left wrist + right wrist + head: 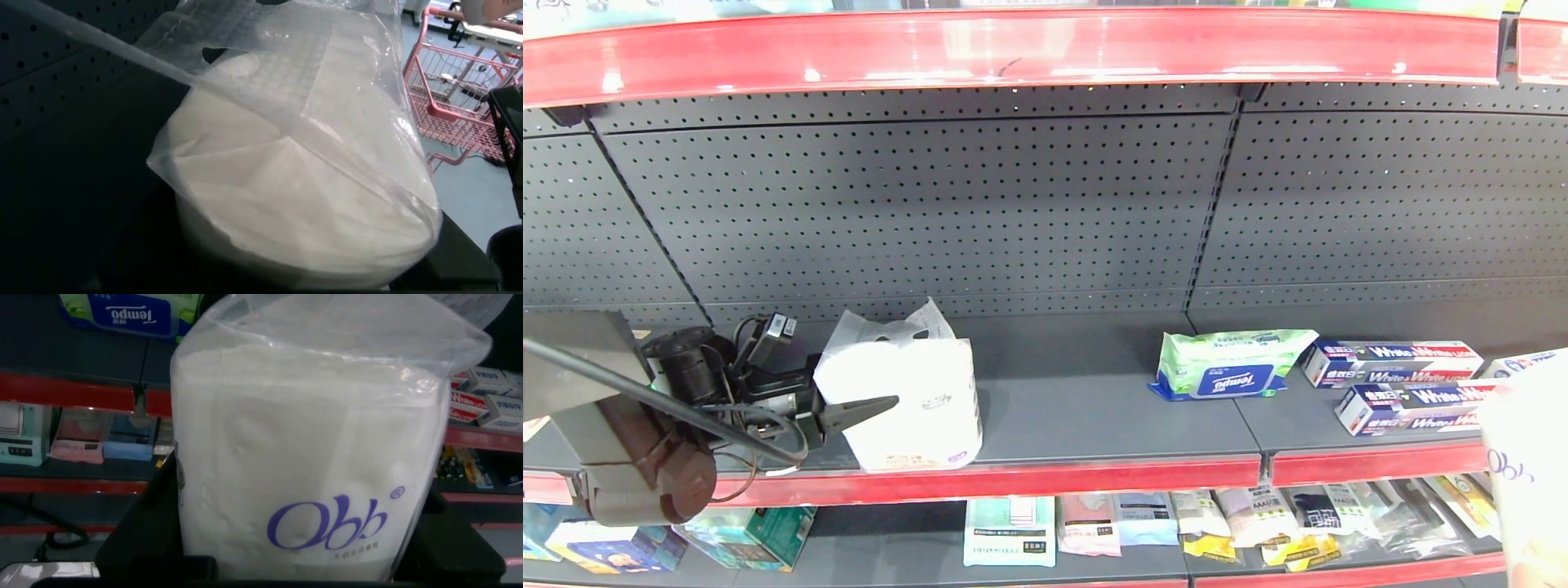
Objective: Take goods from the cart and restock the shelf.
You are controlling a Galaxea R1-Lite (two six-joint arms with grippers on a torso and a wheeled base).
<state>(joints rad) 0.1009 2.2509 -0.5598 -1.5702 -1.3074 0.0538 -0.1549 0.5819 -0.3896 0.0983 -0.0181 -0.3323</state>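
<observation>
Right wrist view: right end effector (302,527) pinches the tissue pack (302,433) head view crops

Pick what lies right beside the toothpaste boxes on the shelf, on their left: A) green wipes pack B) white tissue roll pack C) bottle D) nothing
A: the green wipes pack lies flat beside the toothpaste boxes; the white roll pack stands far left.

Shop: red-edged goods shelf (1045,472), cart (466,122)
</observation>
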